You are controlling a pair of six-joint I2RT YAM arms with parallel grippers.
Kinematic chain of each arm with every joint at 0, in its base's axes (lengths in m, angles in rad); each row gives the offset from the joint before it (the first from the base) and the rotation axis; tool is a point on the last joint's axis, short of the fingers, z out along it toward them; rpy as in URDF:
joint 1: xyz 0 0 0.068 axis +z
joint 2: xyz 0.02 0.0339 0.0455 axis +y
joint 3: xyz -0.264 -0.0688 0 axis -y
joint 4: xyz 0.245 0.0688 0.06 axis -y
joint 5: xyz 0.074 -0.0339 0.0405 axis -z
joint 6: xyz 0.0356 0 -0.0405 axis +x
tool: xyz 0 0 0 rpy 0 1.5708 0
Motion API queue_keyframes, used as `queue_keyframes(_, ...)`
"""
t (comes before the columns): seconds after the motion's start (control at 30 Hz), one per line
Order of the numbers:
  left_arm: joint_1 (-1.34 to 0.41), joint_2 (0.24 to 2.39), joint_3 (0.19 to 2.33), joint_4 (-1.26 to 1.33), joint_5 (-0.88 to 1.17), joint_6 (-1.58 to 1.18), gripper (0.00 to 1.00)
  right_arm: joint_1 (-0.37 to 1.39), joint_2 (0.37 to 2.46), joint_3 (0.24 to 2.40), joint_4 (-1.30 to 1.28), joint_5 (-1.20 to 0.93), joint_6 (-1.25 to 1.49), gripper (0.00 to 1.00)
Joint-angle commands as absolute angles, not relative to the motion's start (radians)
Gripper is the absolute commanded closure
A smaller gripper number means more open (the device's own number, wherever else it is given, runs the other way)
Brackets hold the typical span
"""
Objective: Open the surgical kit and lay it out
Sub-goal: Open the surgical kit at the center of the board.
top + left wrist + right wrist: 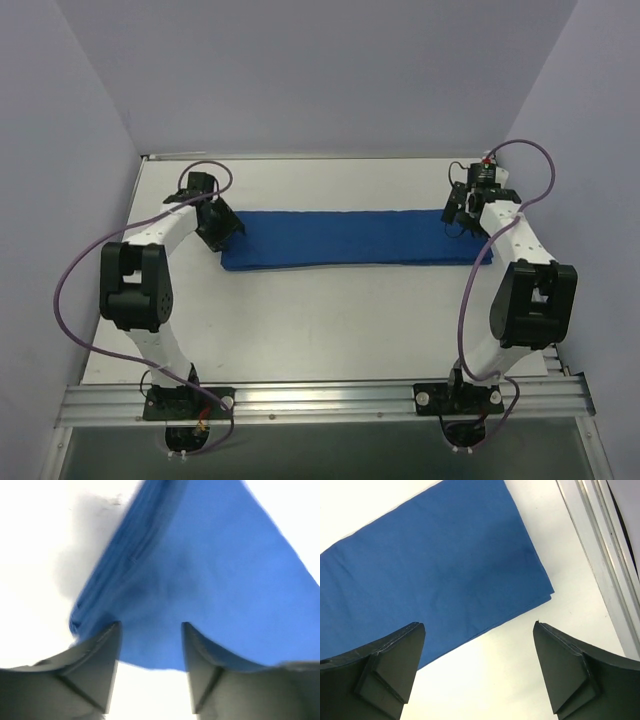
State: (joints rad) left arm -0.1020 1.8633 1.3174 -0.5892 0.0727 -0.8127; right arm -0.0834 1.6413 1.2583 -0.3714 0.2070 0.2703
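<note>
Left gripper (228,230) (151,627): jaws stand moderately apart, with a clear gap between the two dark fingers (95,655). Nothing is pinched between them.
Surgical kit (350,237) (215,580) (430,565): a royal-blue cloth wrap folded into one long flat strip. It spans from the left gripper's tips across to the right gripper's tips.
Kit relative to left gripper: the strip's end lies directly under and ahead of the fingertips, filling the gap between them. Its short edge falls just behind the tips. Stacked folded layers show along the side ahead-left of the left finger.
Contact, left: in the wrist view the tips overlap the cloth, but I cannot tell whether they touch it or hang just above.
Right gripper (458,214) (479,626): jaws spread wide and holding nothing.
Kit relative to right gripper: the cloth is ahead and off to the left of the gap, with its corner ahead of the right finger. Its near edge runs behind the left finger's tip. Mostly bare table (330,320) (520,670) shows between the fingers.
Contact, right: the fingers are clear of the cloth.
Cloth surface: smooth and closed, with the contents hidden.
Beyond right gripper: a metal edge rail (600,545) runs ahead-right, well apart from the cloth.
Cables: a purple cable (60,290) loops outward from each arm.
</note>
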Motion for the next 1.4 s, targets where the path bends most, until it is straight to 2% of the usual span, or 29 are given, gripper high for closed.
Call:
queue_keyframes(0.0, -0.106, 1.703, 1.342, -0.586, 0.092, -0.778, 0.30, -0.074, 1.566, 1.286, -0.400, 0.184, 0.291, 0.05)
queue_keyframes(0.13, -0.123, 1.605, 1.351, -0.610, 0.159, -0.743, 0.25, -0.080, 1.506, 1.212, -0.371, 0.157, 0.324, 0.00)
queue_keyframes(0.23, -0.167, 1.534, 1.338, -0.615, 0.186, -0.732, 0.23, -0.089, 1.465, 1.110, -0.327, 0.020, 0.409, 0.01)
queue_keyframes(0.4, -0.258, 1.434, 1.249, -0.499, 0.274, -0.759, 0.23, -0.103, 1.437, 0.931, -0.162, -0.214, 0.570, 0.13)
queue_keyframes(0.53, -0.334, 1.427, 1.197, -0.462, 0.302, -0.779, 0.29, -0.110, 1.439, 0.841, -0.025, -0.337, 0.666, 0.26)
queue_keyframes(0.73, -0.334, 1.445, 1.134, -0.420, 0.311, -0.775, 0.34, -0.150, 1.505, 0.778, 0.113, -0.357, 0.692, 0.32)
queue_keyframes(0.97, -0.336, 1.471, 1.169, -0.436, 0.322, -0.753, 0.34, -0.158, 1.525, 0.703, 0.231, -0.388, 0.752, 0.36)
queue_keyframes(1.37, -0.336, 1.480, 1.178, -0.440, 0.330, -0.739, 0.34, -0.166, 1.529, 0.695, 0.267, -0.382, 0.778, 0.39)
